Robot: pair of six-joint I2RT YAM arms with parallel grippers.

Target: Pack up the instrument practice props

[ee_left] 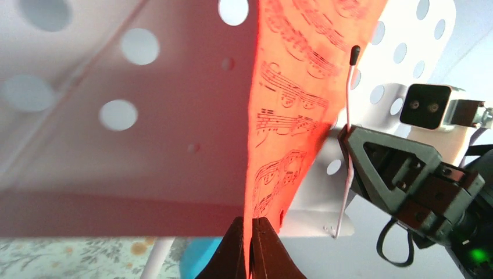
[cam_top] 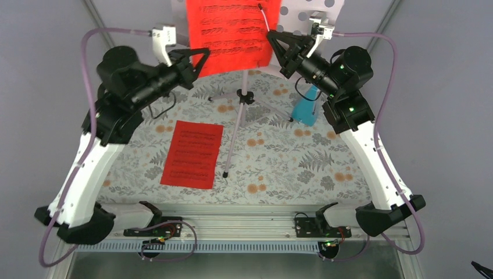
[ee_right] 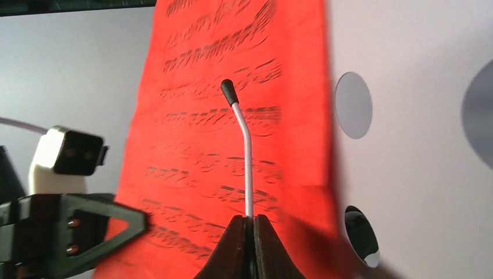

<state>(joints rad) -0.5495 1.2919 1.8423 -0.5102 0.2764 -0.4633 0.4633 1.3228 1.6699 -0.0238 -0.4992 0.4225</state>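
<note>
showing red sheet (cam_top: 232, 29), wire clip (ee_right: 247, 157), perforated desk (ee_right: 407, 174)

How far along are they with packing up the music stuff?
Early: nothing looks packed away yet. In hand: the left gripper pinches the upper sheet on the stand by an edge, while the right gripper grips the wire clip across it. Left: the second sheet lying on the table, the metronome, and the stand, standing with legs spread.

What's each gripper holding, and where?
Left gripper: the propped red sheet, by a side edge, low. Right gripper: the wire page clip, around its middle.
</note>
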